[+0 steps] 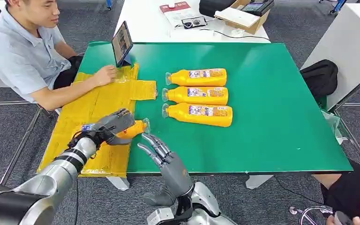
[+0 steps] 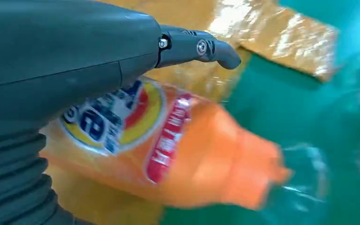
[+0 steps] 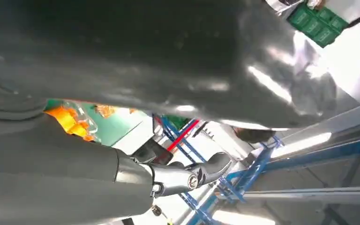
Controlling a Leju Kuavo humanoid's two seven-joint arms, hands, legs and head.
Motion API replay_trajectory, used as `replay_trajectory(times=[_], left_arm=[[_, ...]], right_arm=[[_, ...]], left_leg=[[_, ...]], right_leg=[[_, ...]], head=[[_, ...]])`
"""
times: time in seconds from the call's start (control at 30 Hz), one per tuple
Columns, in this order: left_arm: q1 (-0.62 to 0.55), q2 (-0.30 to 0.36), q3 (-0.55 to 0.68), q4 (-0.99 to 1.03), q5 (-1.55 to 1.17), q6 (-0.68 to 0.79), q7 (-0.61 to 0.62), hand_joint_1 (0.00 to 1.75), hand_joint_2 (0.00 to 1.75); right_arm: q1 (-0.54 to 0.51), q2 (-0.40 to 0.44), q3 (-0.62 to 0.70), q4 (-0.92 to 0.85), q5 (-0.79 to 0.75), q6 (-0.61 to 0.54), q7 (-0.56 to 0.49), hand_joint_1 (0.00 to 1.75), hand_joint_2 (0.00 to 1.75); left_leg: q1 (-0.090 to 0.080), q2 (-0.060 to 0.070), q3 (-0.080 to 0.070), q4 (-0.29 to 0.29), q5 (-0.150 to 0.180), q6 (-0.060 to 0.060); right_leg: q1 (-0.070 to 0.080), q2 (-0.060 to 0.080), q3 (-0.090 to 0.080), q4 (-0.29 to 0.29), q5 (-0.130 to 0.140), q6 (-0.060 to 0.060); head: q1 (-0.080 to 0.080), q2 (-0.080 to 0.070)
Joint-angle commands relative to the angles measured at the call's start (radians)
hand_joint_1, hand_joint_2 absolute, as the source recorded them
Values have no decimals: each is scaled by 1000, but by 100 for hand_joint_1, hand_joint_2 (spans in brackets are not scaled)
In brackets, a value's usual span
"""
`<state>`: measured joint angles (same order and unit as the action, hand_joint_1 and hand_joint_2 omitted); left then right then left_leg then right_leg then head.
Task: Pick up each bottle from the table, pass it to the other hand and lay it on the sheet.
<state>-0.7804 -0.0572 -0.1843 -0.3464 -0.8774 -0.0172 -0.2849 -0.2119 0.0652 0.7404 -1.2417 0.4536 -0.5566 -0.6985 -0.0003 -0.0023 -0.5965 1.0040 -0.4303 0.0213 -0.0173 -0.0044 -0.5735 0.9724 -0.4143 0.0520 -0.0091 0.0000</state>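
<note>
The green tabletop takes up most of the scene, and a person sits at its far left corner with one hand resting on the yellow sheet, probably to keep it from sliding. The sheet hangs over the tabletop's left edge, which puts it within easy reach of the robot's left arm.

Three orange bottles lie side by side in the middle of the green, caps all pointing toward the sheet. Laid out in a neat row like that, they look set up to be taken one at a time.

The left hand has let go of a fourth bottle, laid on its side over the near right edge of the sheet, with the clear cap poking out toward the green. The left wrist view shows the label just under the thumb, so the hand sits well back from the neck. I'd judge the pass is done and the bottle has been laid down.

The right hand hovers just beside the cap, released, its fingers apart and holding nothing. It stands clear of the bottle, which suits a hand that has finished giving.
</note>
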Motion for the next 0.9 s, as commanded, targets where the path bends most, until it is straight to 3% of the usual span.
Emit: replay_trajectory(times=[0.03, 0.13, 0.3, 0.33, 0.37, 0.4, 0.77, 0.9], left_arm=[[26, -17, 65, 34, 10, -12, -8, 0, 0], [26, -17, 65, 34, 10, -12, -8, 0, 0], [55, -64, 256, -55, 272, -24, -180, 0, 0], [58, -72, 278, -76, 311, -35, -192, 0, 175], [67, -80, 295, -108, 354, -44, -208, 0, 175], [79, -89, 317, -146, 413, -63, -221, 0, 175], [331, -139, 299, -658, 981, -142, -199, 0, 175], [438, -112, 272, -823, 1123, -93, -211, 0, 175]], right_arm=[[-43, -26, 47, 74, -5, -7, 0, 0, 0], [-43, -26, 47, 74, -5, -7, 0, 0, 0], [-45, -34, 76, 75, -23, -51, 0, 0, 0], [-46, -35, 79, 73, -24, -59, 0, 0, 0], [-46, -36, 81, 69, -24, -71, 0, 0, 0], [-46, -36, 81, 64, -26, -81, 0, 0, 175], [31, -74, -21, -78, 50, -90, 0, 0, 175], [96, -64, -169, -87, 176, -75, 38, 0, 175]], left_leg=[[1, 2, 3, -1, -1, -1], [0, 1, 3, -1, 0, -1], [0, 0, 2, -1, 0, -1], [1, 1, 3, -1, -1, -1], [1, 0, 1, 0, 0, -1], [1, 0, 2, 0, -1, -1], [0, 0, -1, 0, -1, -1], [1, 1, -1, 0, -1, -1]], right_leg=[[1, 2, 3, -1, 0, -2], [0, 1, 2, -1, 0, -2], [0, 0, 2, -1, 0, -1], [1, 1, 3, -1, 0, -2], [1, 0, 1, 0, 0, -1], [1, 0, 2, 0, -1, -2], [1, 0, -2, 0, -1, -1], [1, 0, -2, 0, -1, -2]], head=[[0, 0], [0, 0], [0, 0], [0, 0], [0, 0], [0, 0], [0, 0], [0, 0]])
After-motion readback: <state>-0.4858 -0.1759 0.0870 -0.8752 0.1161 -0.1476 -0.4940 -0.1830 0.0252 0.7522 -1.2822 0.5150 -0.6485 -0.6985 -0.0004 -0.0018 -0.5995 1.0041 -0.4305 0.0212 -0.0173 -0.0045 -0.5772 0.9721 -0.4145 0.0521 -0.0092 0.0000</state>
